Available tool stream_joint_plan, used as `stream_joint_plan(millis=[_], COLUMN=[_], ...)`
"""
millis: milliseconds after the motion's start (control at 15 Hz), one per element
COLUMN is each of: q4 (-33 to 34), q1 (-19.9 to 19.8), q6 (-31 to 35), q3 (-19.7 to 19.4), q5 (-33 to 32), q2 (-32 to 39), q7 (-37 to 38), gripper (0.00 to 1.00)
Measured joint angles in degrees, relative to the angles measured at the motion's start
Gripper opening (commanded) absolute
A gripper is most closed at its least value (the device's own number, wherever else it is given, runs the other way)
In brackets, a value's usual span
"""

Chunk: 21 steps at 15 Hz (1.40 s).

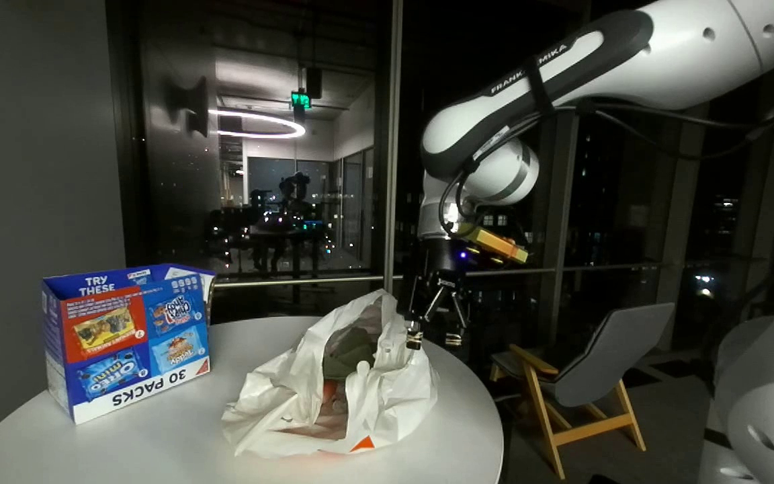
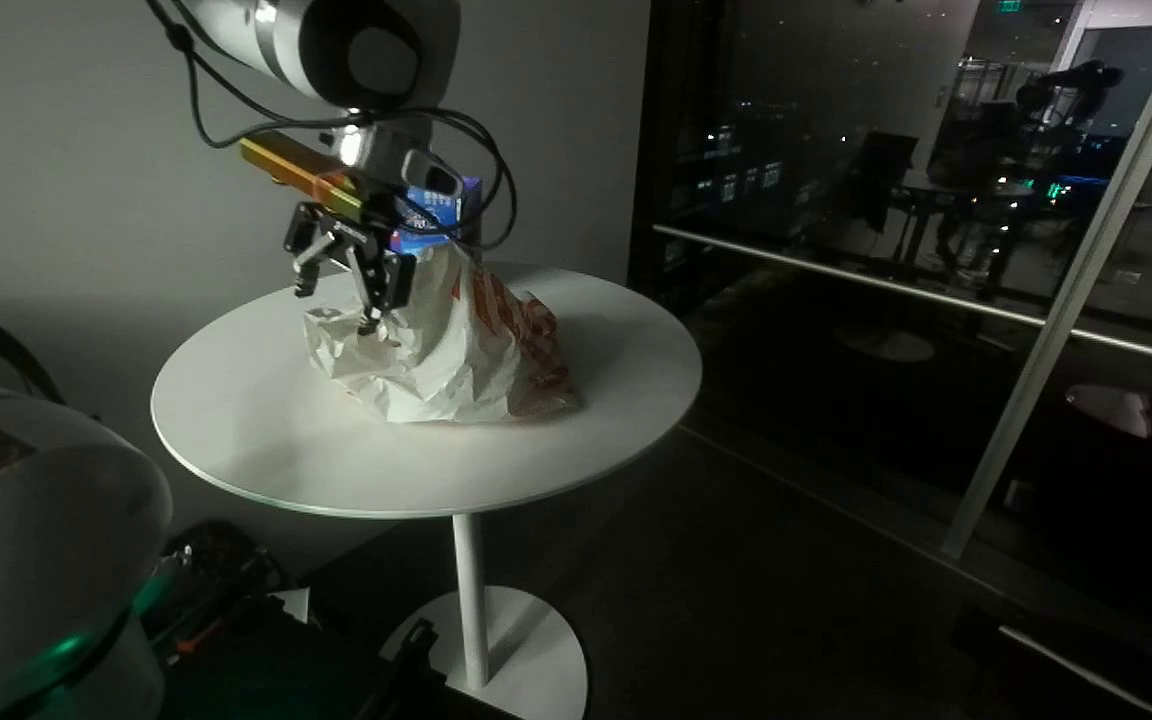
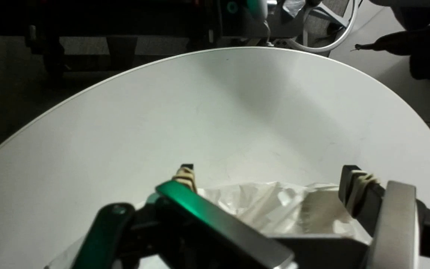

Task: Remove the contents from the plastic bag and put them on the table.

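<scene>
Your gripper is spread wide — in an exterior view it hangs at about two o'clock from the middle of the white plastic bag, close to the bag's edge, though you cannot tell whether it touches the plastic. You have the bag slumped on the round table, its mouth gaping around a dark green shape too dim to name — while the snack box stands just past nine o'clock from the bag.
</scene>
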Motion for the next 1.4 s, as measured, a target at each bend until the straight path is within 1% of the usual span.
stream_joint_plan(millis=[133,267,400,600,800,1000,1067,1133,1400], q4=[0.0,0.0,-0.2,-0.5,-0.7,-0.7,-0.7,-0.6,-0.3], q1=[0.7,1.2,1.4,1.4,0.8,-0.7,-1.2,-1.4,-1.6], q6=[0.1,1.5,5.0,10.8,15.3,15.6,15.6,15.5,15.4], q3=[3.2,6.3,9.5,14.0,17.6,19.7,20.0,20.1,20.1], q5=[0.7,1.8,2.1,1.9,-1.4,-7.9,-10.2,-12.3,-19.8], q2=[-3.7,-5.6,-5.7,-3.9,-0.6,2.7,3.7,4.7,7.7], q7=[5.4,11.1,17.2,25.1,34.6,43.8,46.6,49.0,54.7], gripper=[1.0,1.0,1.0,1.0,1.0,1.0,0.84,0.74,0.42])
